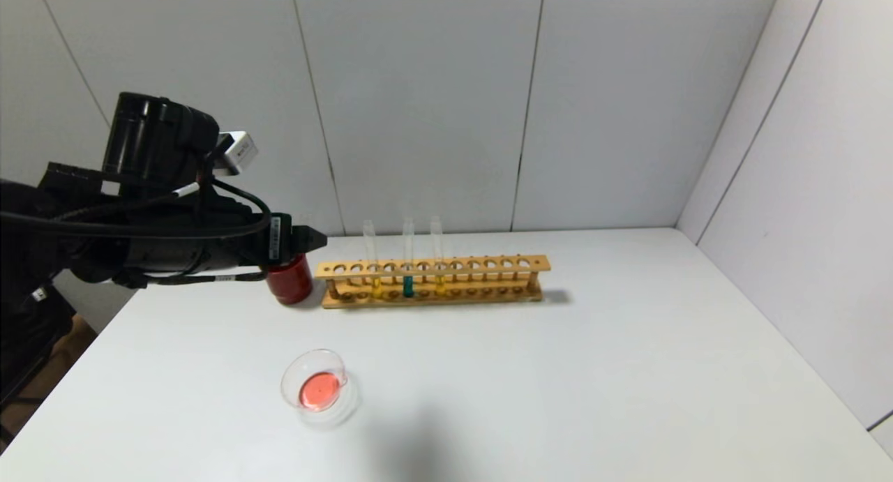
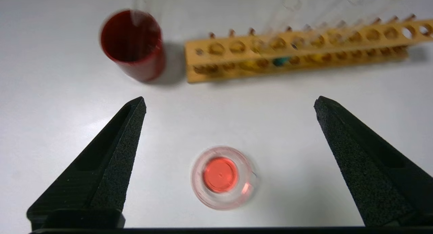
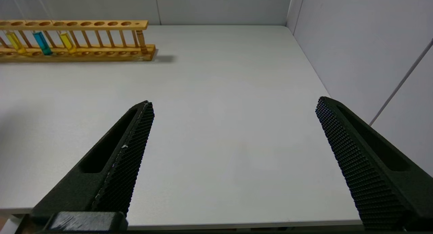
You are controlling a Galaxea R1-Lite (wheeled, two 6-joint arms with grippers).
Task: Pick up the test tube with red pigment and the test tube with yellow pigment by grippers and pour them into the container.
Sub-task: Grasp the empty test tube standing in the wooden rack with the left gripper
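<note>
The container (image 1: 317, 388) is a low clear glass dish holding orange-red liquid, near the table's front left; it also shows in the left wrist view (image 2: 221, 176). My left gripper (image 1: 315, 239) hangs open and empty above the table by the dark red cup; the dish lies below its jaws (image 2: 230, 102). No tube with red liquid shows. The test tube with yellow pigment (image 1: 439, 284) stands in the rack, the deeper yellow one (image 3: 67, 41). My right gripper (image 3: 235, 103) is open and empty over the table's right front, out of the head view.
A wooden rack (image 1: 488, 280) at the back also holds a paler yellow tube (image 1: 375, 287) and a teal tube (image 1: 408, 285). A dark red cup (image 1: 289, 280) stands at its left end; a faint clear tube seems to rise from it (image 2: 138, 10). Walls at back and right.
</note>
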